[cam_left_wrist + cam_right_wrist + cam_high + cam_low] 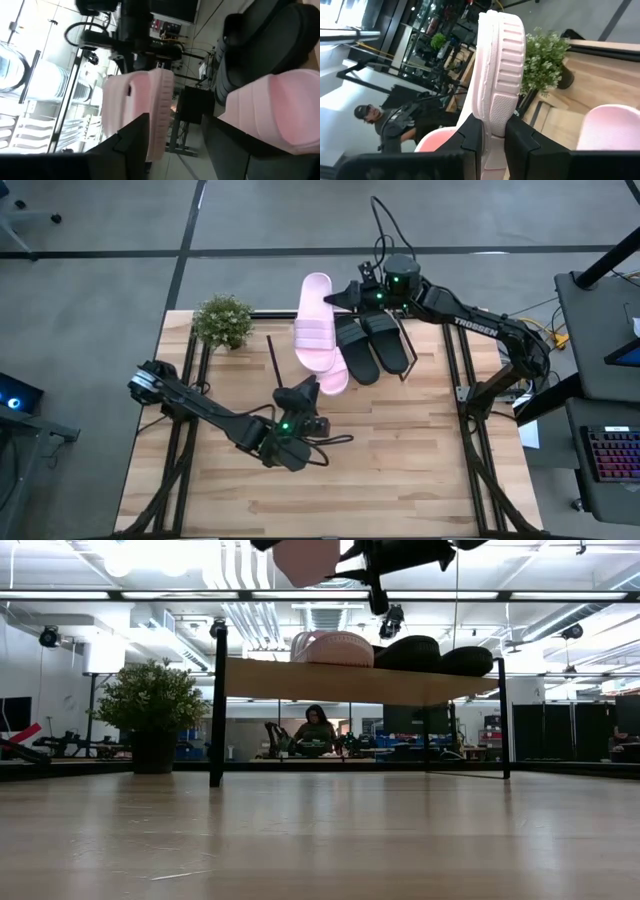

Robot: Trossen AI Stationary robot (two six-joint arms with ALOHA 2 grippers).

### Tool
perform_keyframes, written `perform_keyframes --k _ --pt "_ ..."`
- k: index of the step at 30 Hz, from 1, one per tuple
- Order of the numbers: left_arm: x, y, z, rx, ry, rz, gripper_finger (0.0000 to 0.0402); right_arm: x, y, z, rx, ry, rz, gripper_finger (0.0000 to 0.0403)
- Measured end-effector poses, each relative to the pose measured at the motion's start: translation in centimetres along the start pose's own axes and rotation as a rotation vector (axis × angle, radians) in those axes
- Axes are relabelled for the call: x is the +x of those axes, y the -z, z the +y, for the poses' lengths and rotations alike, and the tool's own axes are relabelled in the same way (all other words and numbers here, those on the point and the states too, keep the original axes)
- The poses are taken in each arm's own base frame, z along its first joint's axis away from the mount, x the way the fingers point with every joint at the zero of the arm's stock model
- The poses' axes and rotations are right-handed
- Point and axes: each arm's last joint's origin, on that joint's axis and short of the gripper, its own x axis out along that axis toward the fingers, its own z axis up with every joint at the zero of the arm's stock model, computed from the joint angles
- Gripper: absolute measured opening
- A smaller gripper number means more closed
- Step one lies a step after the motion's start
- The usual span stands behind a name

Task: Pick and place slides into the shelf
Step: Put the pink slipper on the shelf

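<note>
Two black slides (375,345) and one pale pink slide (335,648) lie side by side on the shelf (350,682). In the high view only that pink slide's near end (334,380) shows. Above it hangs the second pink slide (316,320), strap up and clear of the shelf, with my right gripper (345,300) shut on it. My left gripper (308,390) stands open well above the shelf by the near ends of both pink slides. Its fingers are one over the other, and in the left wrist view the lifted slide (150,105) shows beside one finger (131,142). My right gripper pinches the lifted pink slide's sole (495,107) between its two fingers, at the long edge (331,302) toward the table's right, in the strapless far half. The fingers come about level from the table's right. The slide hangs about level, clear of the shelf.
A small potted plant (222,320) stands at the table's far left, beside the shelf. The near half of the wooden tabletop (400,470) is bare. A person (317,730) sits in the room beyond the table.
</note>
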Motion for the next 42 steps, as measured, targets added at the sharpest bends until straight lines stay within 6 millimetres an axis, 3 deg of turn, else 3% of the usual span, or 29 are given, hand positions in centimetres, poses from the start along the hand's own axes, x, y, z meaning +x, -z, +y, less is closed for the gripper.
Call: perform_keyframes --k 9,27,31,37,42 --pt "0.4 -0.2 0.7 -0.014 -0.003 0.009 0.0166 -0.1 -0.3 -0.3 -0.003 0.007 -0.005 0.0043" --pt "3.1 0.2 0.5 0.008 -0.027 0.079 0.0163 0.2 0.7 0.2 0.029 -0.02 0.054 0.0043" --pt "3.1 0.2 0.5 0.006 -0.027 0.079 0.0129 0.2 0.6 0.2 0.029 -0.023 0.057 0.0043" --pt "3.1 0.2 0.5 0.005 -0.022 0.072 0.0027 0.3 0.8 0.3 0.029 -0.041 0.087 0.0043" --pt "3.1 0.1 0.5 -0.004 -0.023 0.073 0.0021 0.3 0.9 0.3 0.028 -0.047 0.098 0.0043"
